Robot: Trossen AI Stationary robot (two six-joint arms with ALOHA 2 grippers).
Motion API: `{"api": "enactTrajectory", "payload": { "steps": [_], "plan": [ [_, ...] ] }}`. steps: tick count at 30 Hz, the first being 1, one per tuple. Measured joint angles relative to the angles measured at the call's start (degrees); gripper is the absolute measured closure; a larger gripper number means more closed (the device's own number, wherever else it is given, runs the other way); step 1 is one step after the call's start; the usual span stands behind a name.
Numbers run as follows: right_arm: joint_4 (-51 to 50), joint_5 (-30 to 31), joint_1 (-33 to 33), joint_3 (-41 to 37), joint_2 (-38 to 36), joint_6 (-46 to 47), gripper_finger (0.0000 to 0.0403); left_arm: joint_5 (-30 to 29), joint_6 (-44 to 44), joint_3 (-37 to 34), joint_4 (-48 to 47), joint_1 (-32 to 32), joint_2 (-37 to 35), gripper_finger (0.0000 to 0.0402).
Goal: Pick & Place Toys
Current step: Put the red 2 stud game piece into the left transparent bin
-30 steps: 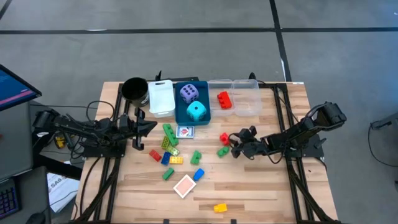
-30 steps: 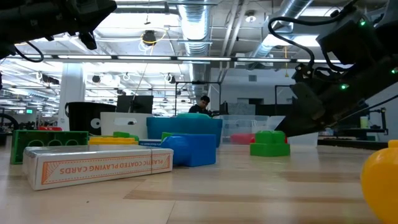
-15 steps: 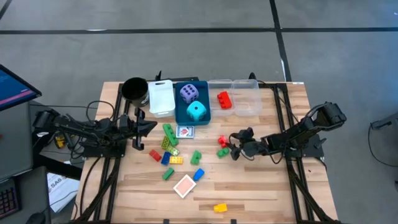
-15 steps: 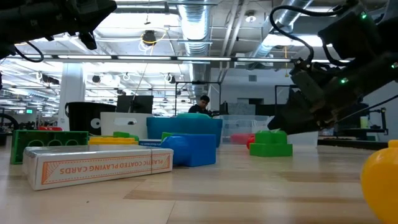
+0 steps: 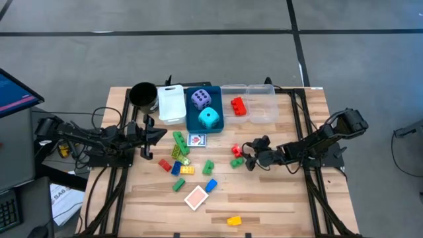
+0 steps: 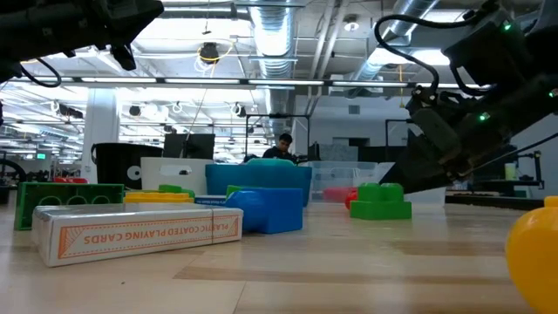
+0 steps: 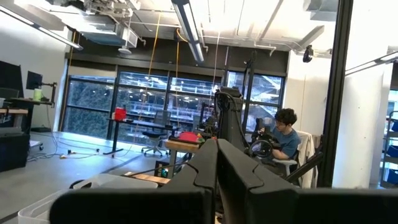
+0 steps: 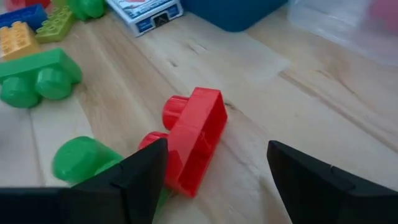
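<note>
Red brick (image 8: 189, 143): on the worktop (image 5: 277, 198) right of centre, lying on its side with studs pointing sideways toward the left, long axis running roughly near-to-far; a green brick (image 8: 81, 158) touches it on the near side. Right gripper (image 5: 250, 156): low over the worktop, jaws parted, one finger (image 8: 134, 177) either side of the red brick, not seen to press it. Left gripper (image 5: 160, 133): raised at the left edge beside the black cup (image 5: 142, 95), jaws pressed together, empty. Purple die (image 5: 201, 98) and cyan die (image 5: 209, 118): in the blue bin (image 5: 192, 119), far centre. Second red brick (image 5: 238, 105): in the clear bin (image 5: 261, 106). Two card (image 5: 196, 197) boxes, yellow brick (image 5: 234, 221) and other bricks: scattered mid-worktop.
</note>
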Motion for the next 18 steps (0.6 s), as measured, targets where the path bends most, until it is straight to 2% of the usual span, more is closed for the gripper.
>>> {"api": "enactTrajectory", "payload": {
  "steps": [7, 11, 18],
  "plan": [
    [0.0, -1.2, 0.4, 4.0, 3.3, -4.9, 0.0132, 0.0, -0.1, 0.0, 0.0, 0.0, 0.0, 0.0399],
    [3.2, -2.8, 0.3, 8.4, 11.2, -4.9, 0.0132, 0.0, -0.1, 0.0, 0.0, 0.0, 0.0, 0.0399],
    [11.6, -2.2, -0.7, 16.9, 24.3, -4.2, 0.0132, 0.0, -0.2, 0.0, 0.0, 0.0, 0.0, 0.0399]
  ]
}}
